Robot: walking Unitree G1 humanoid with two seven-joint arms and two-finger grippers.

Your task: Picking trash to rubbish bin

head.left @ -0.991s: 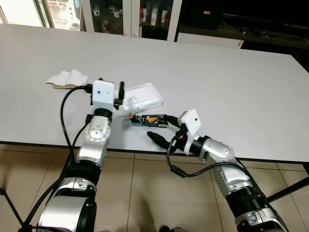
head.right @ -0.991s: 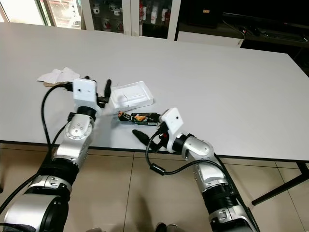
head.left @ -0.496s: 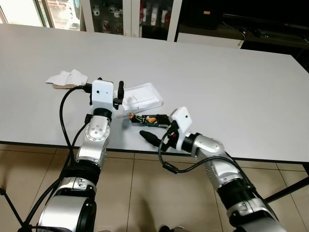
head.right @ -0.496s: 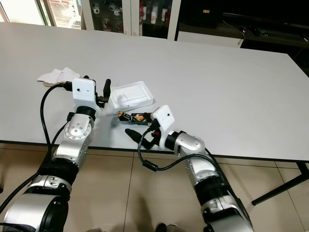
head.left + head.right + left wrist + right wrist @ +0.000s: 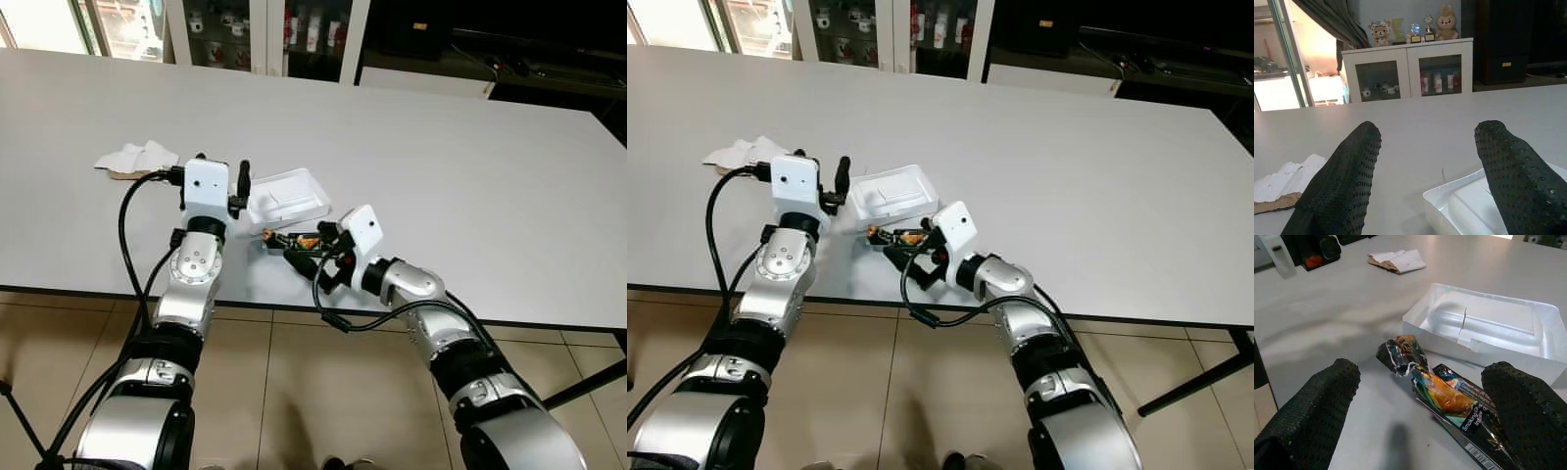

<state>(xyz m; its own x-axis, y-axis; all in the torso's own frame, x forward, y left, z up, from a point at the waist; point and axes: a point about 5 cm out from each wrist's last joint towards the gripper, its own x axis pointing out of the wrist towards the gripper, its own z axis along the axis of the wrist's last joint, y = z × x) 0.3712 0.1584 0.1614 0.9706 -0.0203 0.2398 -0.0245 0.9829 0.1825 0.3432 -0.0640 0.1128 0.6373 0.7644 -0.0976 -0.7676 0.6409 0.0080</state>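
1. Broadly, a large white table (image 5: 441, 147) is seen spanning the scene, with beige floor tiles below its near edge and a white glass-fronted cabinet (image 5: 1410, 71) beyond its far side.
2. Both silver arms are extended over the near edge of the table, the left one rising to a white wrist block beside the tray.
3. A shallow white foam tray (image 5: 289, 197) is set on the table between the two arms, lying open side up.
4. A torn piece of white paper and brown cardboard (image 5: 132, 160) is seen on the table to the left of the left arm, well apart from the tray.
5. The left hand (image 5: 242, 182) is held just beside the tray's left edge; its two fingers (image 5: 1342, 181) are spread wide apart and nothing is gripped between them, though the tray's corner is seen beyond the gap.
6. The right hand (image 5: 306, 253) is placed low over the table at the packet, its fingers (image 5: 1312, 413) opened wide on either side of it without closing on it.
7. A crumpled dark cigarette packet (image 5: 1444, 401), printed in orange and teal, lies flat on the table just in front of the tray's near wall.
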